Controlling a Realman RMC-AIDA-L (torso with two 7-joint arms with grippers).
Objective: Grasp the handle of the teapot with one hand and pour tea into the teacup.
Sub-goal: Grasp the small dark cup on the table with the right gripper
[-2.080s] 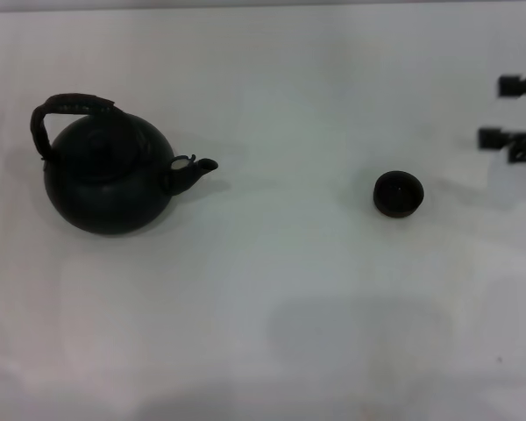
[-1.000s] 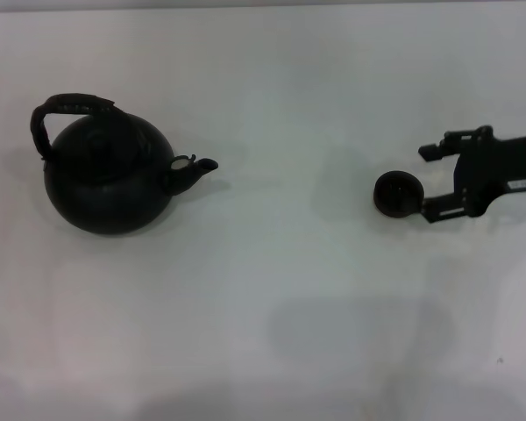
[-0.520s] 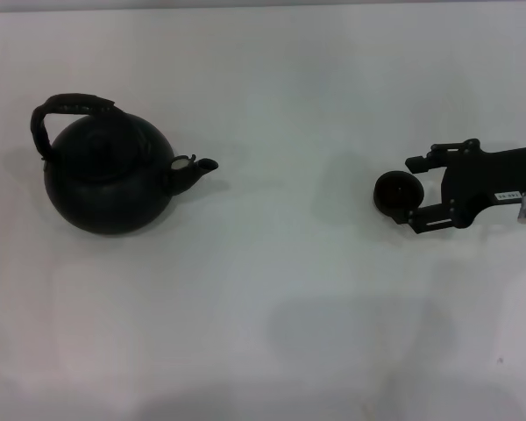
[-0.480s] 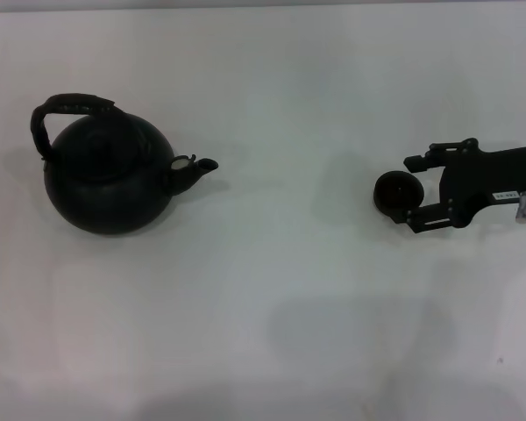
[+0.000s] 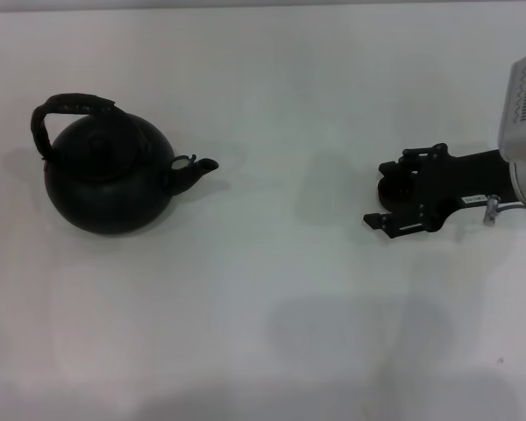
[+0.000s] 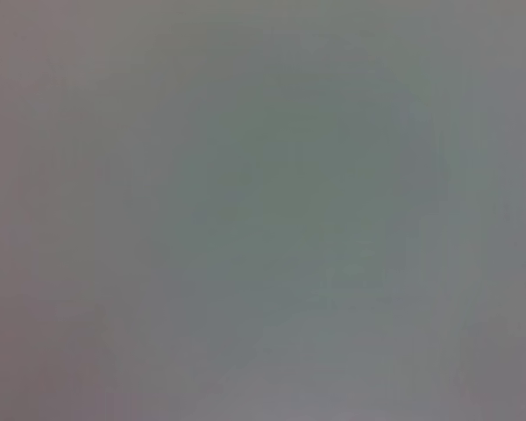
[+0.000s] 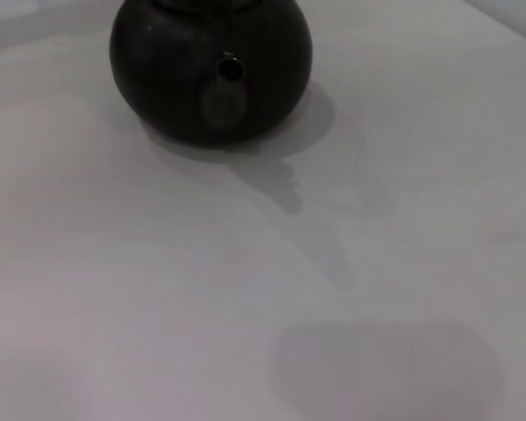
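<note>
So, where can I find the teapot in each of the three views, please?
Head view: the teapot stands at the left on the white table, spout pointing toward the right gripper.
Left wrist view: not in it; nothing can be made out there.
Right wrist view: the teapot is at the upper edge, its top cut off.
Shared landmark: the spout.

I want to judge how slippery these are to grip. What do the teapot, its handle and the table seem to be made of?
The teapot looks like cast iron or dark ceramic: matte black, no glare on its round body.

The handle looks wrapped, perhaps in cord or rattan, with a rough, uneven outline.

The table looks like smooth white laminate, showing soft shadows and no texture.
</note>
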